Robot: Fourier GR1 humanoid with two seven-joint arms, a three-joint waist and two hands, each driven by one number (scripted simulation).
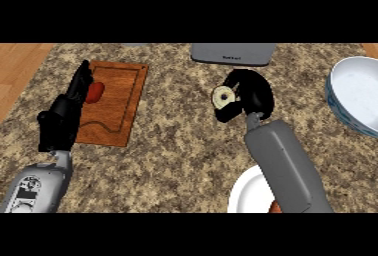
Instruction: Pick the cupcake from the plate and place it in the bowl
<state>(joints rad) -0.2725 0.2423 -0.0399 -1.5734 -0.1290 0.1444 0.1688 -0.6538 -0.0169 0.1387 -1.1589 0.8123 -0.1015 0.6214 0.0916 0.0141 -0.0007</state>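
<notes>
Clearly, right hand (247, 95) curls round the cupcake (221, 96) above the counter (177, 135).

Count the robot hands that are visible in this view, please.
2. The left hand lies open along the cutting board's left edge; the right hand, mid-counter, curls around the cupcake.

counter (184, 145): speckled brown-beige stone, granite look, matt
board (118, 110), nr counter's left edge: red-brown wood, smooth, w/ routed groove
bowl (354, 95), right edge: glazed ceramic look, white inside, blue patterned outside, glossy
plate (247, 192), bottom edge: plain white, smooth
forearms (288, 170): grey, smooth plastic/metal look, slight sheen
hands (255, 95): black, matt
floor (22, 65), top-left corner: light wood planks
</notes>
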